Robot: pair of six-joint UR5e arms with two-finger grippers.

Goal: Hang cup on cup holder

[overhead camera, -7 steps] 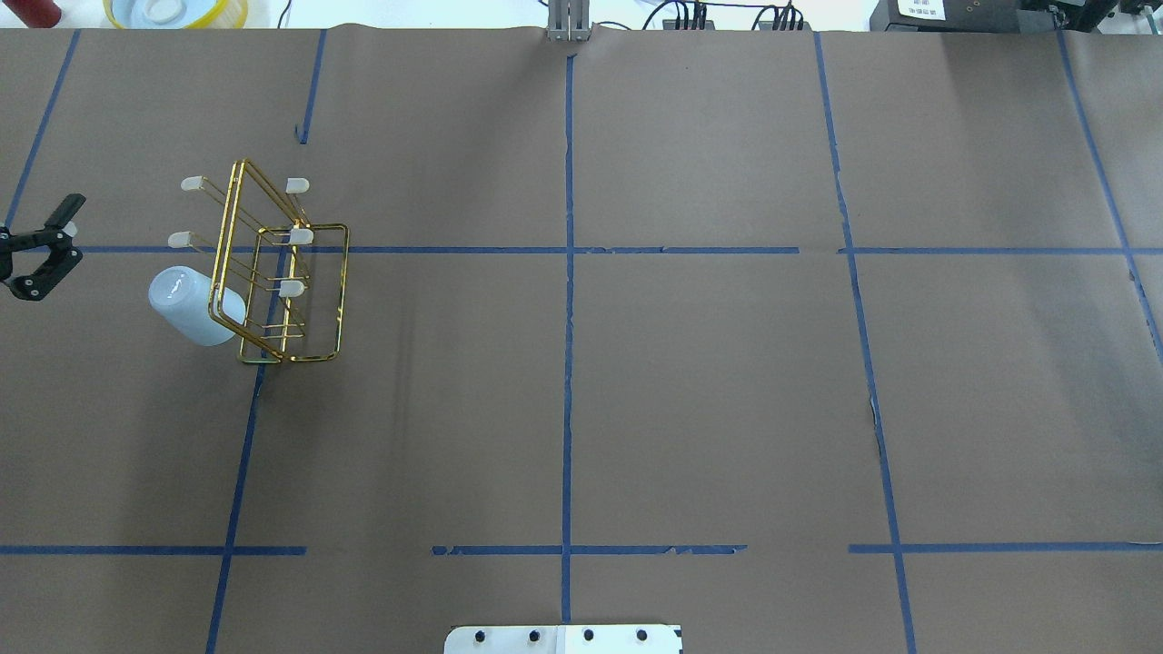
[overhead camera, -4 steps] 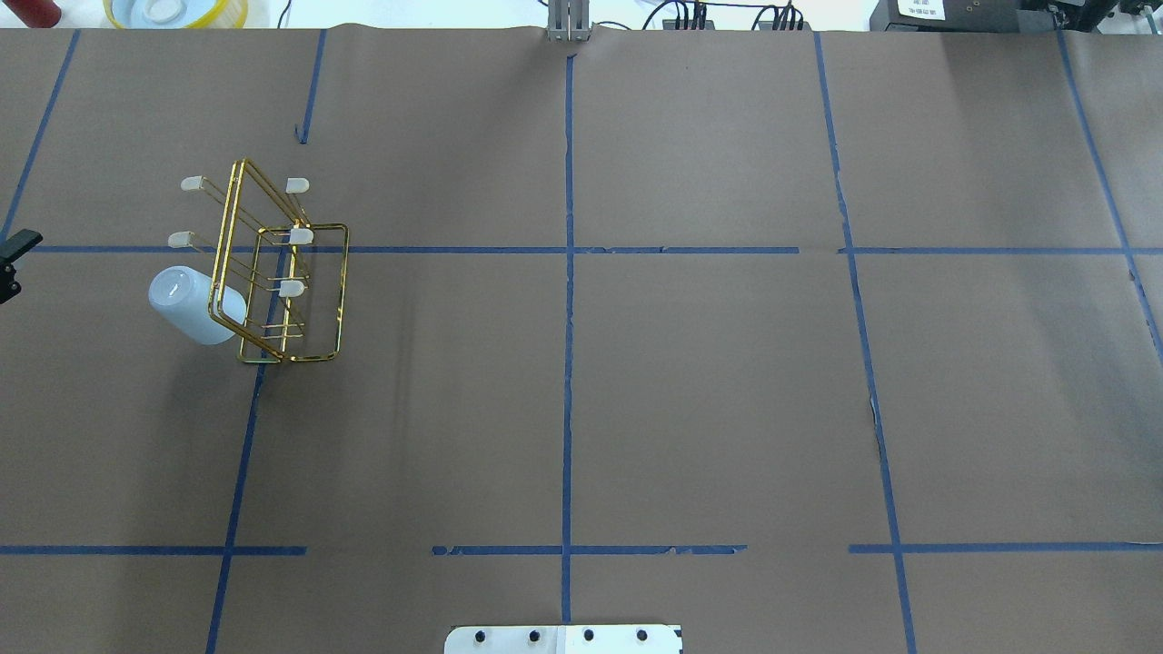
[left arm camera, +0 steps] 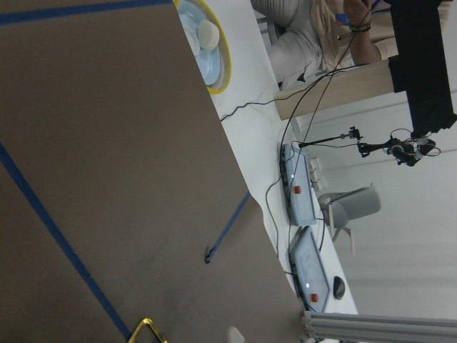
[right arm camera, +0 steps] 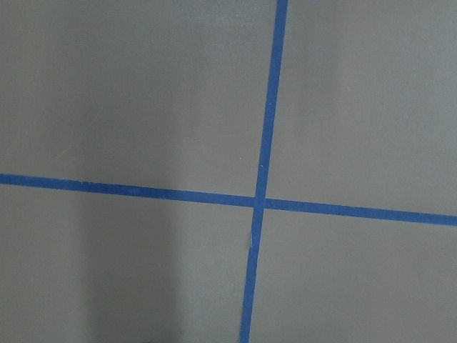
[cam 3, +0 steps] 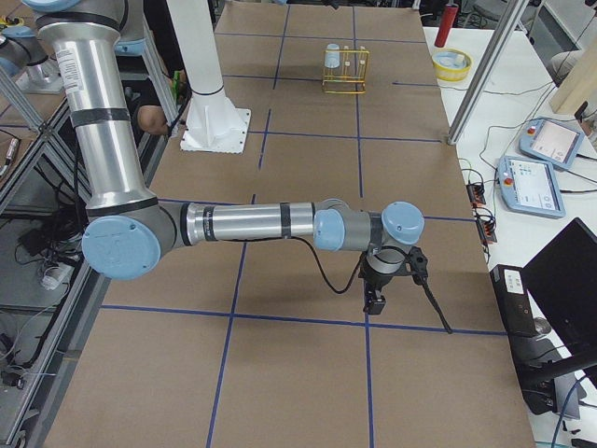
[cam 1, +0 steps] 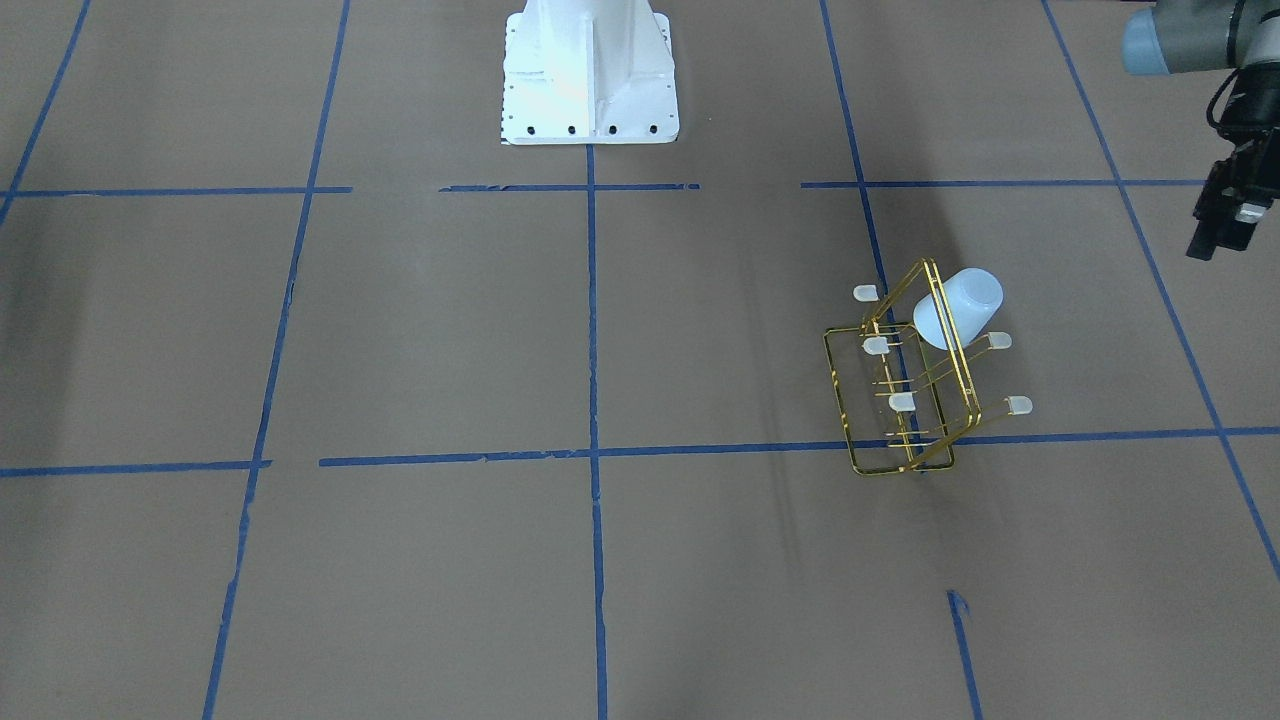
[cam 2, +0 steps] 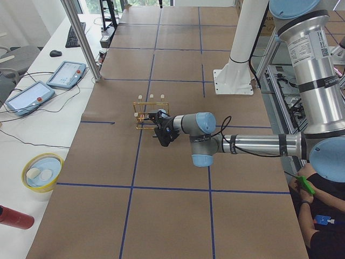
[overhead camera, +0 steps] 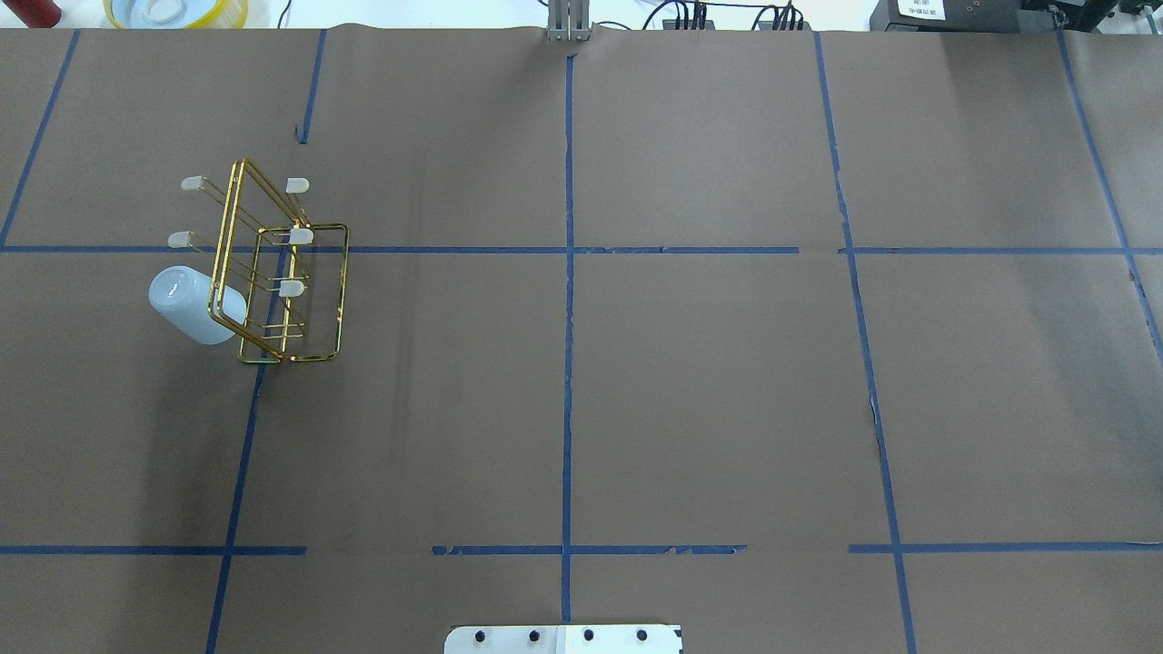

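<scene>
Cup (overhead camera: 193,305) hangs tilted on a prong of the cup holder (overhead camera: 292,288), at the rack's robot-side end, closed bottom pointing outward. The holder is on our left half of the table (overhead camera: 709,381). Left pincer (cam 1: 1210,240) is well apart, seen edge-on; it's wide open. Right pincer (cam 3: 373,301) is far off, well above the table; same, wide open.

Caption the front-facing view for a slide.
Pale cup hangs tilted on a prong of the gold cup holder; left gripper stands clear at the edge.
</scene>
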